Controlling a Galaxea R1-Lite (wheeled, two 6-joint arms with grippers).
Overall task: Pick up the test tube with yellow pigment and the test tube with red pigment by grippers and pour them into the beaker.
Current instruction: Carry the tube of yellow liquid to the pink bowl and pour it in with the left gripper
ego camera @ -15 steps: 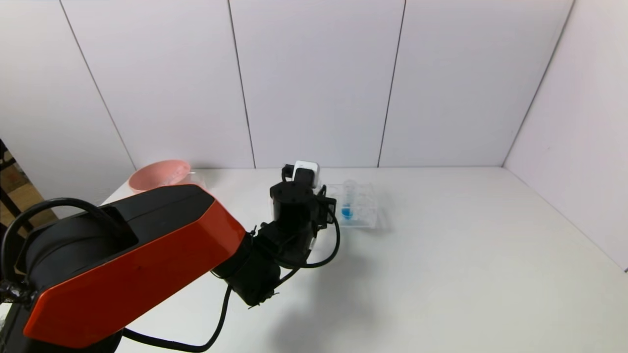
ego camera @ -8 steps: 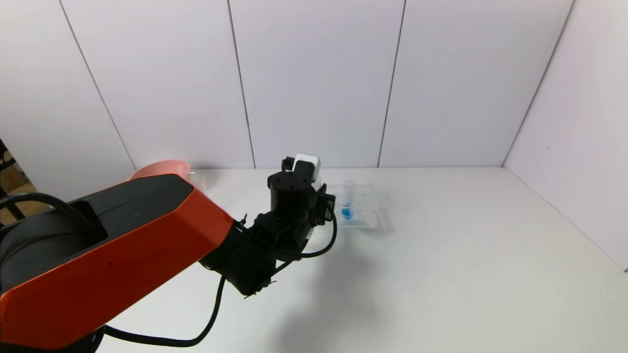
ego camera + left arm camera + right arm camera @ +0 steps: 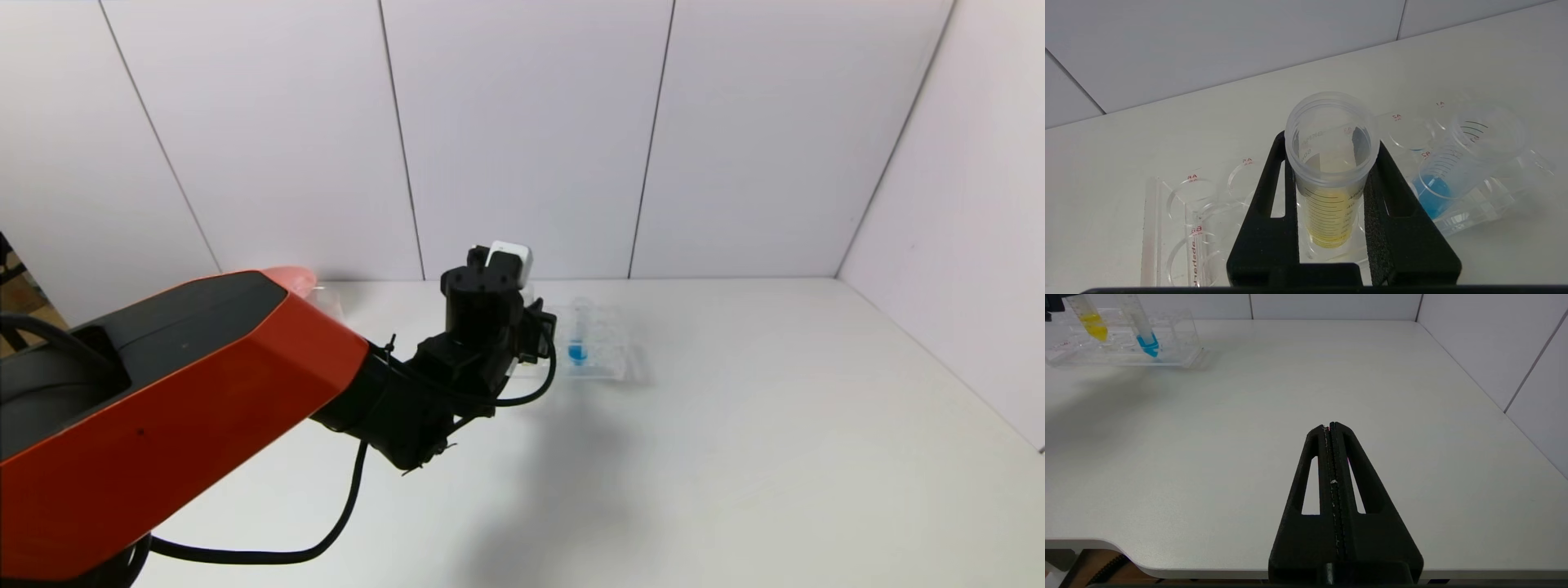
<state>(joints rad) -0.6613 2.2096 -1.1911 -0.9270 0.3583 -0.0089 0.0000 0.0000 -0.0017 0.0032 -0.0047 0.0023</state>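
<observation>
The test tube with yellow pigment (image 3: 1331, 171) stands upright between the black fingers of my left gripper (image 3: 1329, 141), which is shut on it just below its rim. In the right wrist view this yellow tube (image 3: 1093, 322) leans slightly, its bottom at the clear rack (image 3: 1175, 347). Whether it still sits in a hole I cannot tell. The test tube with red pigment is out of view. The beaker (image 3: 331, 296) shows only as a faint clear shape beside the pink bowl. My right gripper (image 3: 1329, 425) is shut and empty, well above the table's near edge.
A tube with blue liquid (image 3: 1437, 192) stands tilted in the rack (image 3: 608, 351), right next to the held tube. The pink bowl (image 3: 290, 276) at the back left is mostly hidden behind my orange left arm (image 3: 180, 408). White walls close the table's back and right.
My left wrist has risen a little and drawn slightly left with the yellow tube in its grip. The blue tube and rack have stayed put.
</observation>
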